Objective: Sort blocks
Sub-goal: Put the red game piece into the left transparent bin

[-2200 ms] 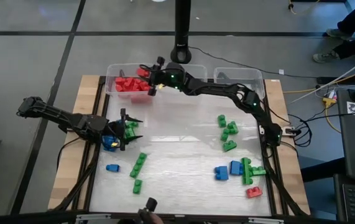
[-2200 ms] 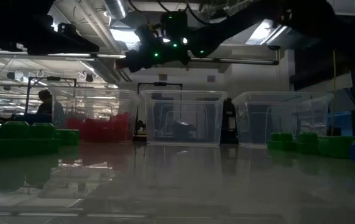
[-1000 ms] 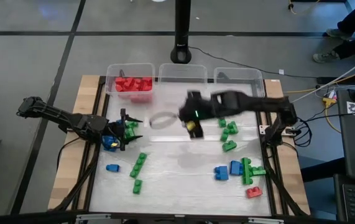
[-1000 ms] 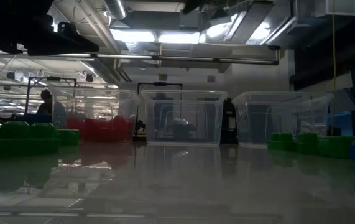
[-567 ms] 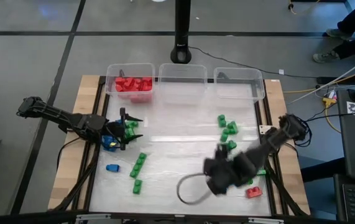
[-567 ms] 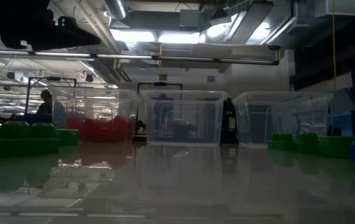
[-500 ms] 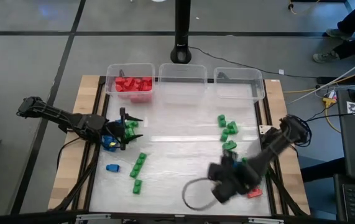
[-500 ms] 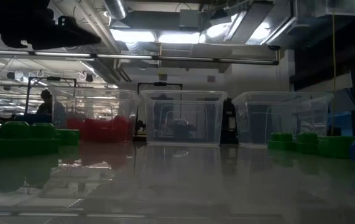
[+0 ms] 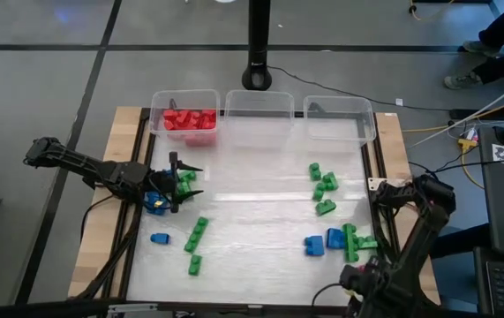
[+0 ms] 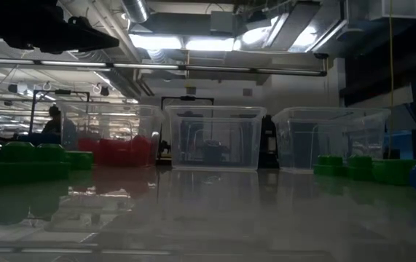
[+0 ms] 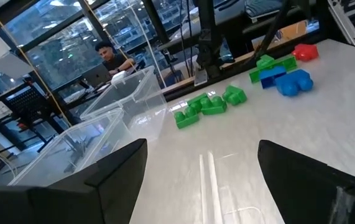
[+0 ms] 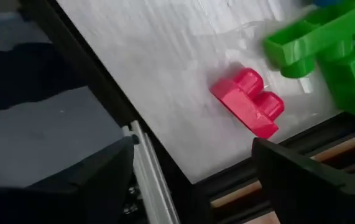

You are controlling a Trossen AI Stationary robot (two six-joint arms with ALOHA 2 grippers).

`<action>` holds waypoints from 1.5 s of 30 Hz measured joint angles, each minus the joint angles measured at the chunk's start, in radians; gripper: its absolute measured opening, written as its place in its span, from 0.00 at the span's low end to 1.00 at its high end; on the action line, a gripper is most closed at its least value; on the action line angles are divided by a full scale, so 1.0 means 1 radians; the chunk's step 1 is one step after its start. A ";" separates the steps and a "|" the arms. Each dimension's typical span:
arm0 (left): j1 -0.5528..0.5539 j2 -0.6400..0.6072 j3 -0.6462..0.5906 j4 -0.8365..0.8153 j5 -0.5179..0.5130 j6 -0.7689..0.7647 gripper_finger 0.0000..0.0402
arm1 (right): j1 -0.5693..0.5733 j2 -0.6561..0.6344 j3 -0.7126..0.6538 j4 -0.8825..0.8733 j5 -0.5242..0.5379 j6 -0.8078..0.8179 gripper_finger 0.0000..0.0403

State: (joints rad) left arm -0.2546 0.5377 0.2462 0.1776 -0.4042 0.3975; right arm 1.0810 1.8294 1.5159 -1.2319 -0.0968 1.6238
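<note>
- Three clear bins in a row along the table's far edge: the left bin (image 9: 184,123) holding a pile of red blocks (image 9: 189,119), too heaped to count; the middle bin (image 9: 259,108) and the right bin (image 9: 340,117) showing no blocks.
- Left gripper (image 9: 181,180) well above the table's left side, fingers spread apart with nothing between them; in the left wrist view a wide gap between the two dark fingers (image 11: 112,180), bare tabletop in it.
- Just beside that gripper: blue blocks on both sides of its wrist and a small green cluster (image 9: 184,182) by the fingertips, number of pieces not clear.
- Further toward the near edge on the left: one lone blue block (image 9: 160,238), one long green strip (image 9: 198,234), one small green block (image 9: 196,263).
- On the right half: three green pieces (image 9: 323,188) in a loose line, well apart from the bins.
- Near the right front: two blue blocks (image 9: 324,241) close together, with a green cross-shaped piece (image 9: 354,241) just beside them.
- Right gripper (image 9: 364,284) at the table's near right corner, over the frame edge; jaws wide apart in the right wrist view, dark fingers (image 12: 84,186) on either side.
- One red block (image 12: 249,101) with two studs, lying flat on the table between those fingers in the right wrist view, untouched, next to the green piece; hidden by the arm from above.
</note>
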 joint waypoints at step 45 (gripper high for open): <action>0.000 0.000 0.000 -0.001 0.000 -0.005 0.74 | -0.003 -0.003 -0.405 0.376 -0.084 -0.287 0.38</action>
State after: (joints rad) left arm -0.2546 0.5375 0.2462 0.1770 -0.4038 0.3927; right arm 1.0782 1.8263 1.1107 -0.8558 -0.1809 1.3368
